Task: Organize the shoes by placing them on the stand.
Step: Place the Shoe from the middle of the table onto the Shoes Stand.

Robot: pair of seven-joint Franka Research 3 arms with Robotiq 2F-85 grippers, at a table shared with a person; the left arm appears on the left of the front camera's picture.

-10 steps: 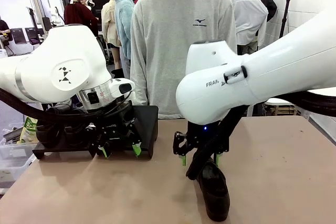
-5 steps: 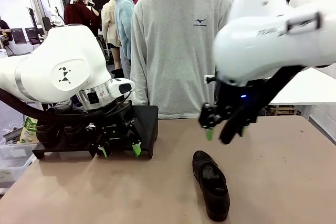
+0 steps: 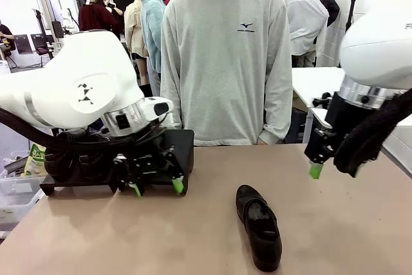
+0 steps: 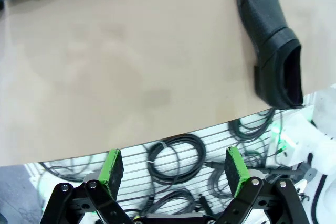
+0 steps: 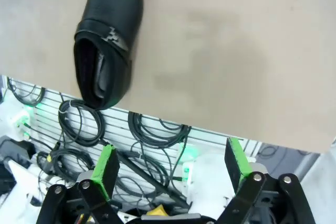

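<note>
Lying on its sole near the front edge of the tan counter (image 3: pixel 360 223), a plain all-black low-cut shoe (image 3: pixel 259 227) with a rounded toe is pointing its toe toward the person in the grey sweatshirt (image 3: pixel 225 56) at the far side, its heel nearest the camera. It is sitting apart from the low matte-black flat-topped stand (image 3: pixel 181 148), which is standing at the far left of the counter, partly hidden behind the left arm.

The left claw (image 3: pixel 156 188) is hanging just in front of the stand with its green pads spread wide and nothing between them; in its wrist view the same shoe (image 4: pixel 273 56) is showing off to one side. The right claw (image 3: pixel 315 170) is hovering above the counter, well to the right of the shoe, its jaws likewise wide and empty; its wrist view is looking down at the shoe (image 5: pixel 107 40) and its open collar.

Judging by its look, the shoe is light, with a fairly stiff heel and sole and a softer, smooth upper that may slip. Pinching across the sides by the collar, or the heel counter through the opening, seems the safest hold.
</note>
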